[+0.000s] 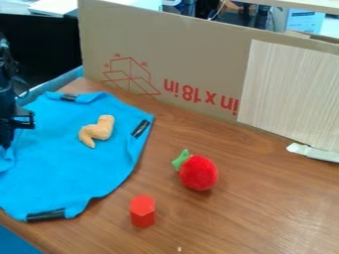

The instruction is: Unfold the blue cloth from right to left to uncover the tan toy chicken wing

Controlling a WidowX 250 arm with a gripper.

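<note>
Cloth (74, 163) is showing bright blue, tape strips (45, 215) on it are showing black. Curved toy (98, 131) is reading tan. Round plush (198, 173) is showing red, its leaf (181, 159) green. Hex block (142, 211) is showing red-orange. Tabletop (265, 213) is showing brown wood grain. Cardboard (192, 54) is showing tan with red line print, panel (291, 92) pale with fine streaks.

My passage: table (265, 213) between blue cloth (73, 163) and plush strawberry (198, 173). Obstructions: red block (142, 212), near end; tan toy (98, 130), on cloth; cardboard panel (179, 49), far side. Clearance beneath my arm (7, 99): indeterminate.
</note>
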